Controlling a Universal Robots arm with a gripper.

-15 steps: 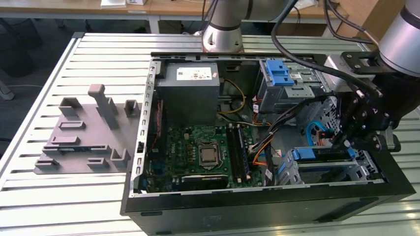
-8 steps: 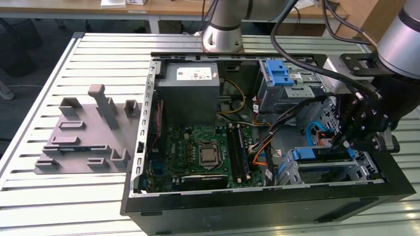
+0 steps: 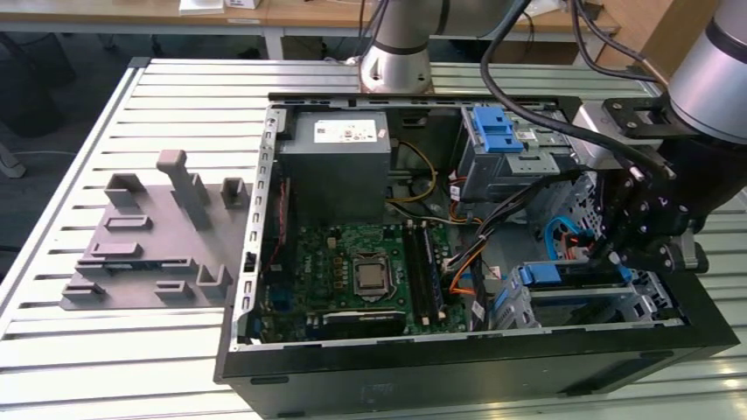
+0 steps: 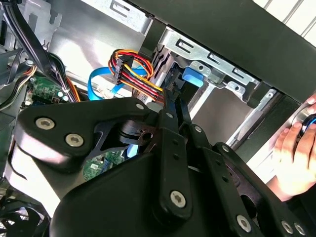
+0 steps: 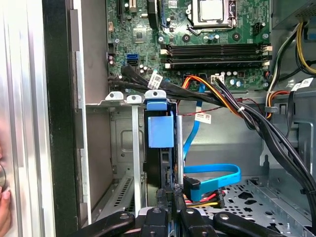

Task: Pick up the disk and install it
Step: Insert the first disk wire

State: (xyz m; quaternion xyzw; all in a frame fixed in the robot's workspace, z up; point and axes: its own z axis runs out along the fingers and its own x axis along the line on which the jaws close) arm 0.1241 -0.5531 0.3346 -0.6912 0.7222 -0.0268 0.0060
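Reaching into the case [image 3: 467, 367] at about 4 o'clock in the exterior view, the gripper [image 5: 168, 210] is at the disk's [image 5: 160, 148] rear edge; the disk sits edgewise in its bay [image 5: 133, 148], mostly hidden, cables [image 5: 237, 106] crowding beside.

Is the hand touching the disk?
Cannot tell. In the first wrist view the hand sits right at the near end of the disk in the drive cage, but no contact or gap shows plainly.
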